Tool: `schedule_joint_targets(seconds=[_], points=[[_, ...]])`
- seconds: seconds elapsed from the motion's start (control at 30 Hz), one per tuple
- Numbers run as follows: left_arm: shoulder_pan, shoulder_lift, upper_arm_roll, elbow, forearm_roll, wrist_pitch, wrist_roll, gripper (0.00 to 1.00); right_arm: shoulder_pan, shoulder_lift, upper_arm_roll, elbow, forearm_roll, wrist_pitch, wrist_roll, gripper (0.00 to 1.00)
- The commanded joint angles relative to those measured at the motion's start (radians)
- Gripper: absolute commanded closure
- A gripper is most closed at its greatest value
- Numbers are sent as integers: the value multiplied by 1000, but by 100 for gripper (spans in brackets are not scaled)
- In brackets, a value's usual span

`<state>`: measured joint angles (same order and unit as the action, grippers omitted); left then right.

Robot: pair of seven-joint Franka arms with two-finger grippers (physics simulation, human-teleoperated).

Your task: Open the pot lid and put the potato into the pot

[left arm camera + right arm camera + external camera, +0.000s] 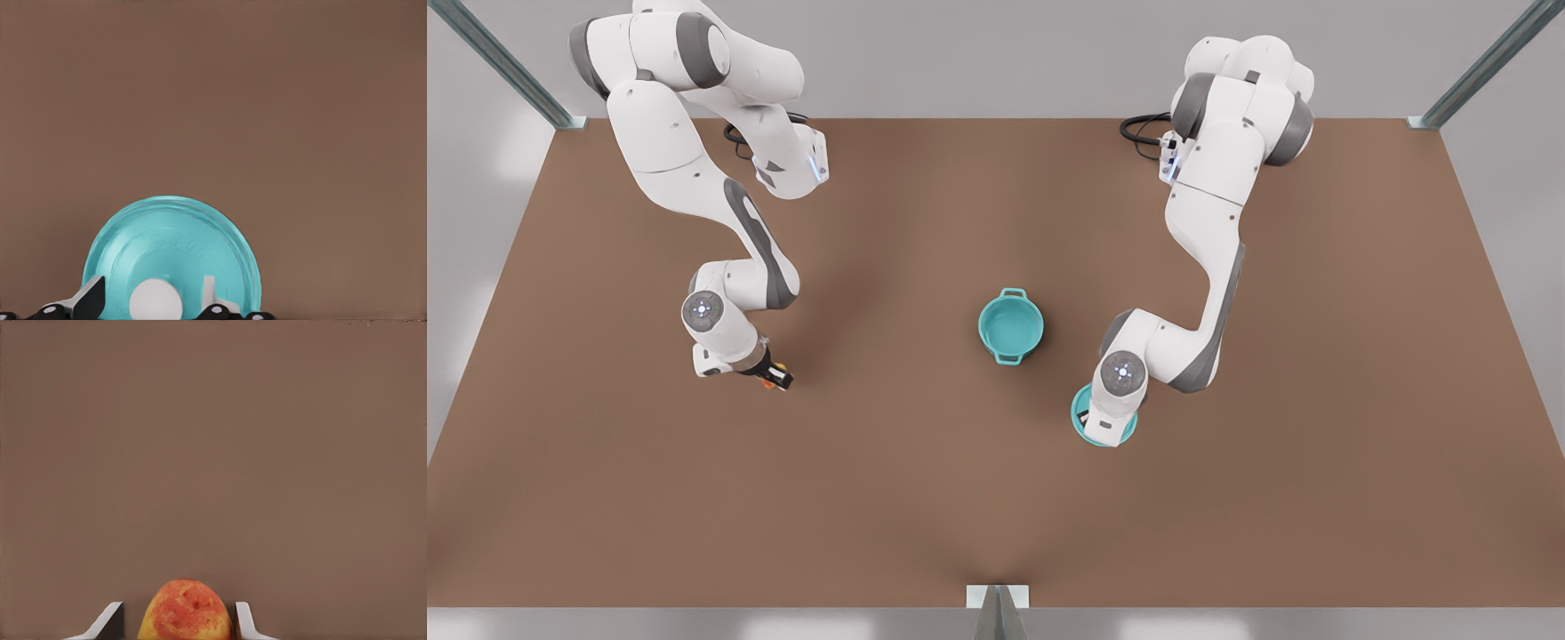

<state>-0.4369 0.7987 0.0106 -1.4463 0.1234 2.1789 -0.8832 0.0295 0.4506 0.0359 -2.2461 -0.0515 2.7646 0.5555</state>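
Brown tabletop [925,498]: my right gripper [179,623] straddles the potato [185,610], unpinched; my left gripper [153,300], spread around the lid [173,253] knob, may snag it.

Open teal pot [1010,325] mid-table, teal white-knobbed lid [172,257] off, yellow-red potato [186,611] apart.
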Motion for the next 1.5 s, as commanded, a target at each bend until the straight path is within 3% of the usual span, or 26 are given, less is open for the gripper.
schedule_joint_targets(seconds=[0.0, 0.1, 0.13, 0.23, 0.6, 0.9, 1.0, 1.1, 1.47], points=[[53, -45, 2, 0, 16, -5, 322, 0, 1, -1, -1, 0, -1, 7, 23, 31], [329, -370, 5, 37, -145, -596, 957, 0, 0, -1, 1, 0, 1, 7, 23, 40], [408, -492, 3, 21, -219, -636, 1027, 0, 0, -1, -1, 0, 1, 7, 23, 45], [472, -501, 12, 29, -269, -726, 1123, 0, 0, -1, -1, 0, 1, 7, 24, 48], [454, -521, 45, -65, -246, -708, 800, 0, 7, -93, 7, 2, -1, -34, 23, 53], [455, -521, 51, -59, -285, -703, 799, 0, 187, -176, 12, 46, 16, -129, 70, 53], [455, -521, 51, -62, -285, -703, 799, 0, 244, -178, 16, 82, 16, -154, 95, 53], [455, -521, 51, -63, -285, -703, 799, 0, 256, -184, 76, 114, 16, -183, 138, 53], [457, -521, 51, -65, -285, -705, 799, 0, 493, -90, 79, 293, 68, -264, 345, 53]])
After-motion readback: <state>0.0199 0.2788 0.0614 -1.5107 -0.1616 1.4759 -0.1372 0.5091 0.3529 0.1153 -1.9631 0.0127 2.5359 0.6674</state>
